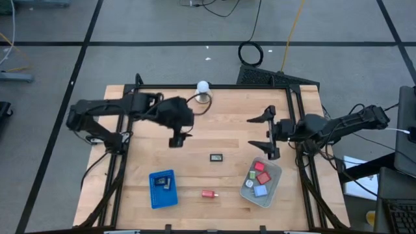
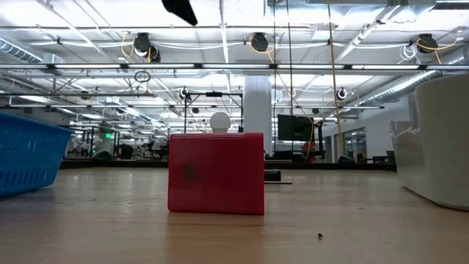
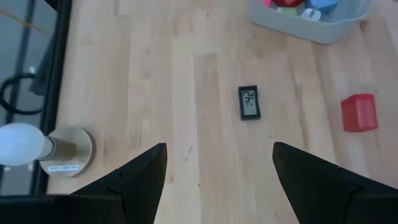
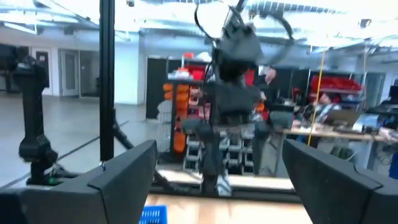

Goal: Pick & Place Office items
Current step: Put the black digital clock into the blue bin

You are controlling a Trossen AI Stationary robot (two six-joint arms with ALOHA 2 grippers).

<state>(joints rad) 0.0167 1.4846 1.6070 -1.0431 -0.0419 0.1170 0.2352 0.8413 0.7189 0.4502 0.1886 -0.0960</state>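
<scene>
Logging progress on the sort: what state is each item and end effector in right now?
Left end effector: open, empty, above the table.
Right end effector: open, empty.
Red block: loose on the table.
Black rectangle: flat, label up.
Clear bin: holding several blocks.
Blue tray: holding dark pieces.

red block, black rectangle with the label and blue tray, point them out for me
red block (image 1: 208, 194), high view, its top face
black rectangle (image 3: 249, 102), left wrist view, its pale label
blue tray (image 1: 153, 195), high view, bare floor
</scene>
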